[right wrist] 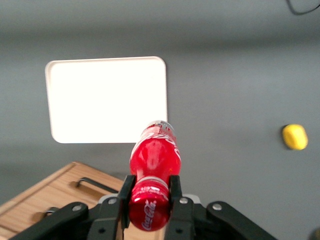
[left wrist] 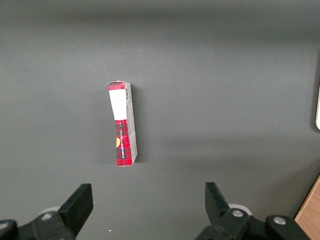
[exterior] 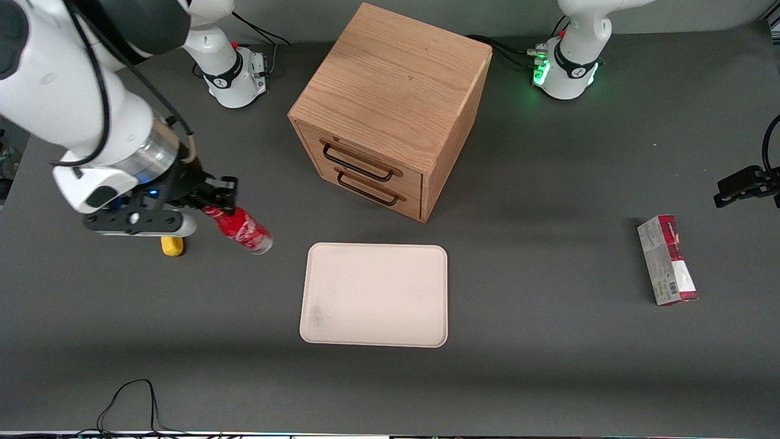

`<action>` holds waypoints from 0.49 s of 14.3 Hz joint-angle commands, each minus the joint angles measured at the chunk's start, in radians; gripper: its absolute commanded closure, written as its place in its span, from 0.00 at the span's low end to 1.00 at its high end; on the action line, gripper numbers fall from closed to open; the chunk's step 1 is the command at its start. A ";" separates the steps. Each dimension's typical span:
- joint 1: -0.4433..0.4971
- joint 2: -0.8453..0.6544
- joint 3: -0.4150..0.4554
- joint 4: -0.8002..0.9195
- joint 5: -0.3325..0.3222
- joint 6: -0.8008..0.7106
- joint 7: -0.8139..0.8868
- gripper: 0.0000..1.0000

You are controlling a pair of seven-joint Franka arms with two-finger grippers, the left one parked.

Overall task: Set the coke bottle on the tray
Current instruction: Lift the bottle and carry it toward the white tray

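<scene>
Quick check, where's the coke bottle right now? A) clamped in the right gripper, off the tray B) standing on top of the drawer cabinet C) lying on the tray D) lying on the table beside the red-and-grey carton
A: the gripper is shut on the coke bottle, held tilted toward the working arm's end of the table, short of the tray, which holds nothing.

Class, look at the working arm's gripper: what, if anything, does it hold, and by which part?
The gripper holds the small slim red coke bottle, its fingers clamped near the cap end; the silvery base points away.
</scene>
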 commanded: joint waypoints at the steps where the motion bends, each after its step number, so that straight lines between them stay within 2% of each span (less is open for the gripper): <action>1: 0.025 0.014 0.028 0.010 -0.015 0.027 0.070 1.00; 4: 0.041 0.058 0.023 0.010 -0.025 0.052 0.065 1.00; 7: 0.042 0.143 0.026 0.010 -0.105 0.111 0.053 1.00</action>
